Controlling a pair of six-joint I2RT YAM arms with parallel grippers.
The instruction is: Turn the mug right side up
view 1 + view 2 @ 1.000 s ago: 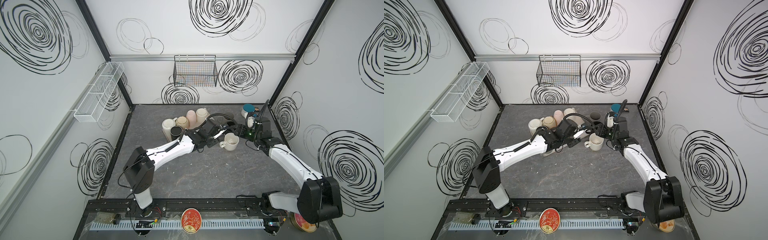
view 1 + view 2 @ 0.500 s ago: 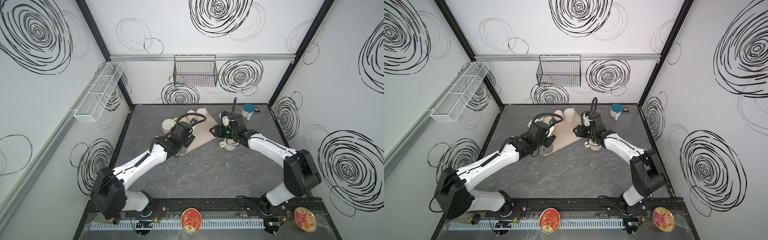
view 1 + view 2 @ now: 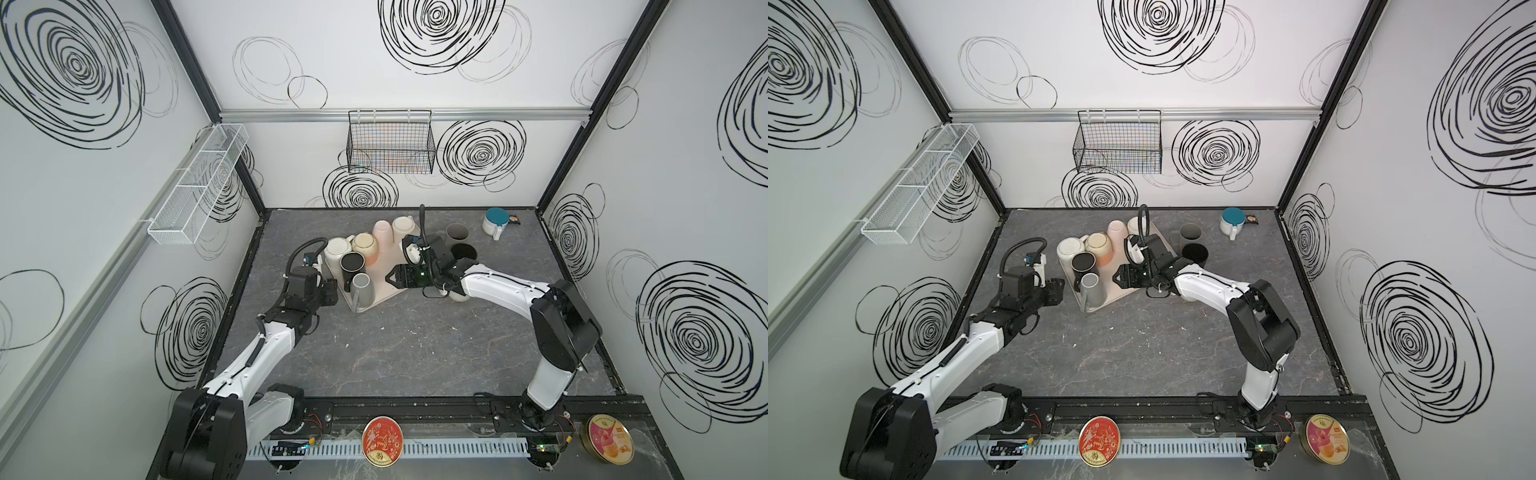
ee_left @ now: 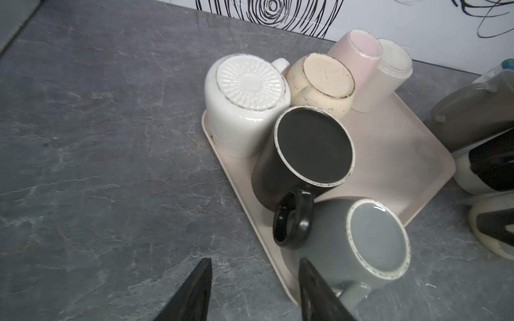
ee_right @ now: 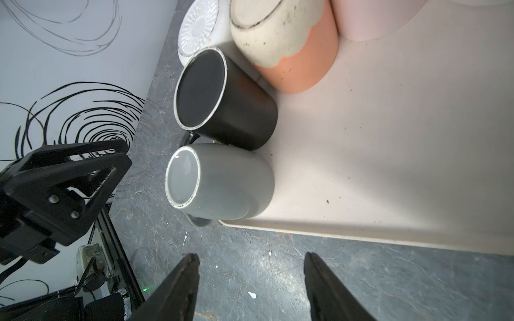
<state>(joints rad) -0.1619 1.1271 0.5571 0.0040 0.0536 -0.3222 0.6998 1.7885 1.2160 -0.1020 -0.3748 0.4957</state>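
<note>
Left gripper (image 4: 255, 261) backed off tray (image 4: 389, 155), beside grey mug (image 4: 361, 236); right gripper (image 5: 251, 255) shifted over tray's right edge. Both jaws apart, empty.

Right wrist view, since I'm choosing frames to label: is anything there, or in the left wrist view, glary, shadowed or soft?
Right wrist view: small glare on the base of the grey mug, uneven shadow across the tray, right gripper slightly soft. Left wrist view: black mug sharp, brownish mug beside the tray blurred.
</note>
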